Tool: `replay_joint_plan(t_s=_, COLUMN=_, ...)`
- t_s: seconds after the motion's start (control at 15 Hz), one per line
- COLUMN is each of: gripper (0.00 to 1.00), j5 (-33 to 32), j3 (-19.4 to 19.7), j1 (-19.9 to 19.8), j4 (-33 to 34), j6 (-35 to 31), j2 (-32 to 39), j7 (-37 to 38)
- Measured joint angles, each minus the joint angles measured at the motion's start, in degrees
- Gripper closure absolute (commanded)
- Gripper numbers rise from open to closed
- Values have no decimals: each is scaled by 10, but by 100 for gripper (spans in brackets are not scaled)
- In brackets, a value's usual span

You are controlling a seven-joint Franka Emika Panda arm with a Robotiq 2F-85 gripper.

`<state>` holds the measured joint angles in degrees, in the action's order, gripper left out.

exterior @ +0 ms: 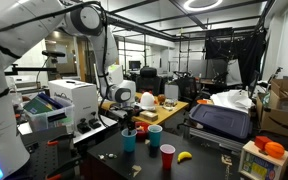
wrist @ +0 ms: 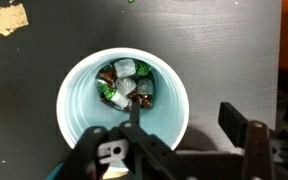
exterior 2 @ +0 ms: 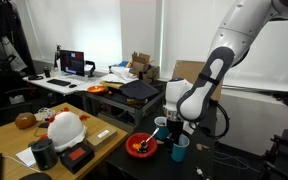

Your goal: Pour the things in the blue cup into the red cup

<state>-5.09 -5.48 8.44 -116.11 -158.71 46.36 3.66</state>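
Observation:
The blue cup (exterior: 129,141) stands upright on the black table, directly under my gripper (exterior: 130,124). It also shows in an exterior view (exterior 2: 179,151). In the wrist view I look straight down into the cup (wrist: 84,100). Its inside looks pale blue, and small green, brown and white pieces (wrist: 126,82) lie on its bottom. My gripper (wrist: 184,115) is open and straddles the cup's wall, with one finger inside and the other outside. The red cup (exterior: 168,154) stands upright a little to the side, nearer the table's front edge. I cannot make it out in the wrist view.
A paler teal-grey cup (exterior: 155,133) stands beside the blue one. A banana (exterior: 184,156) lies near the red cup. A low red bowl (exterior 2: 141,146) sits close to the gripper. A black case (exterior: 220,121) lies further back. A scrap of tape (wrist: 4,18) is stuck to the table.

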Motion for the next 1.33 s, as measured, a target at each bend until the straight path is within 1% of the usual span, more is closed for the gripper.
replay_joint_plan(t_s=0.07, gripper=58, j5=1, j3=0, j1=0, j4=1, j6=0, j2=1, j7=0)
replay_joint_plan(t_s=0.2, gripper=71, j5=2, j3=0, j1=0, j4=3, j6=0, j2=1, j7=0)
replay_joint_plan(t_s=0.4, gripper=95, j5=4, j3=0, j1=0, j4=4, j6=0, j2=1, j7=0)
replay_joint_plan(t_s=0.47, gripper=99, j5=6, j3=0, j1=0, j4=4, j6=0, j2=1, j7=0)
replay_joint_plan(t_s=0.67, gripper=100, j5=16, j3=0, j1=0, j4=4, j6=1, j2=1, j7=0)
replay_joint_plan(t_s=0.8, gripper=99, j5=20, j3=1, j1=0, j4=8, j6=2, j2=1, j7=0)
replay_joint_plan(t_s=1.33, gripper=99, j5=20, j3=4, j1=4, j4=12, j6=11, j2=-10, j7=1)
